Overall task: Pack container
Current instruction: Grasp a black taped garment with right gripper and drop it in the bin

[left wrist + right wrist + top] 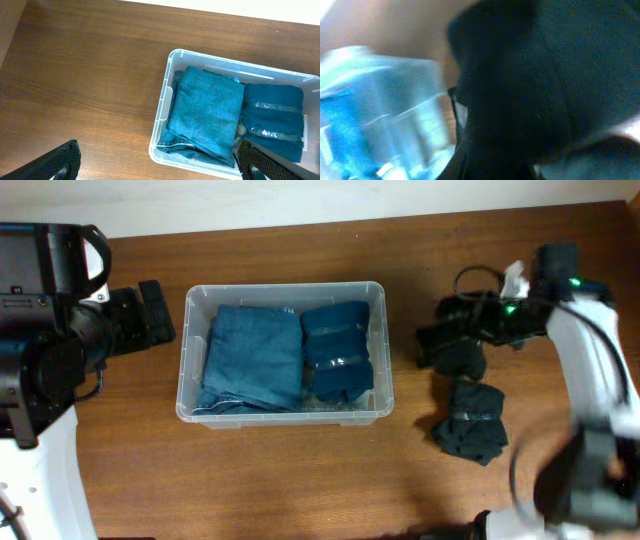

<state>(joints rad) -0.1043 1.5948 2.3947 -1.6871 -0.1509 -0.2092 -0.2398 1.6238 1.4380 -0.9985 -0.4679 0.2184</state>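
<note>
Dark cloth fills the middle and right of the right wrist view, pressed close to the lens and blurred. The right tool is probably clamped on it, but its fingers are hidden, so I cannot tell.

From overhead, that dark bundle sits at the tool's tip, well to the right of the container. A second dark bundle lies on the worktop just below it. The container stands mid-worktop. It already holds folded denim on its left and a folded teal piece on its right, which together cover nearly all of the base.

The left tool hovers off the container's left end with its fingers spread wide, holding nothing.

The step in hand looks like bringing the dark bundle across. To do it well:

- Lift it high enough that trailing fabric clears the right wall.
- Lower it flat onto the teal stack, since no bare floor is left.
- Let go only once it rests there.

The bin is light and may skid if nudged, so the left tool could steady its near wall.
</note>
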